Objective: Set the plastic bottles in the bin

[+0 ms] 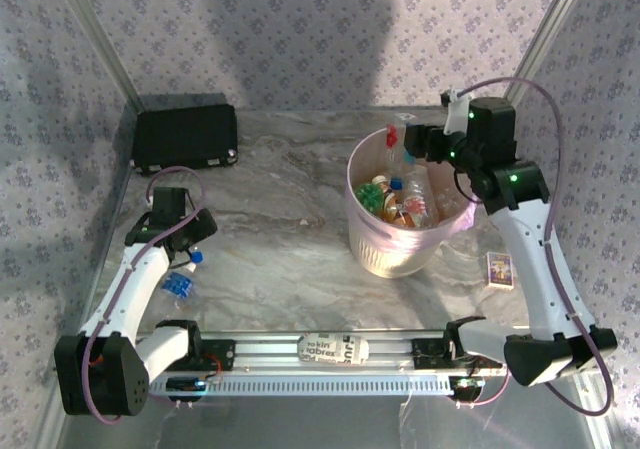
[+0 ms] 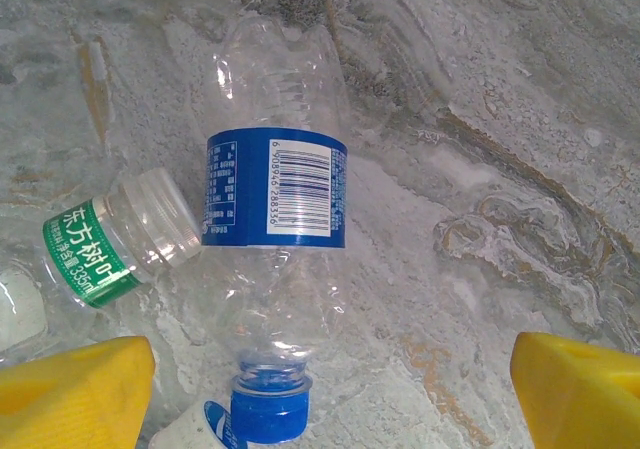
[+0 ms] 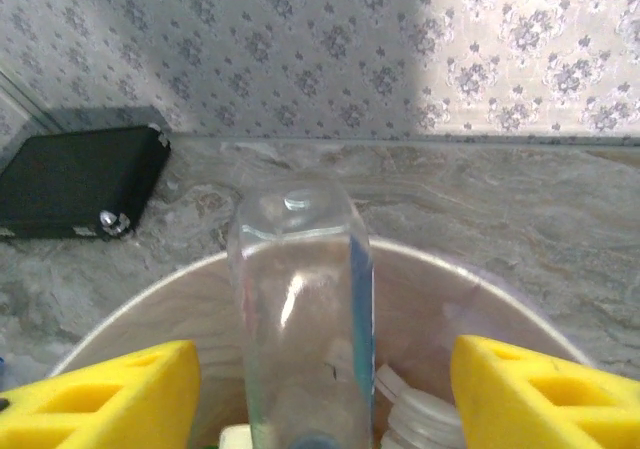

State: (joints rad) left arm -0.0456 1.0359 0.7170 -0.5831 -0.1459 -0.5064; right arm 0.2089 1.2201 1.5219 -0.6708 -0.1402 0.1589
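Right claw [image 3: 322,369] spread over bin [image 1: 385,254], clear bottle [image 3: 300,309] between its fingers with gaps both sides; grip is closing. Bin stands right of counter [image 2: 520,119] middle; I count at least four bottles inside, heap too tangled for firm number. Left claw [image 2: 332,354] spread wide over blue-label bottle [image 2: 275,184] lying near counter's left edge, lined up for next pick. Green-label bottle [image 2: 100,249] touches it: two whole ones there, bits of more beside
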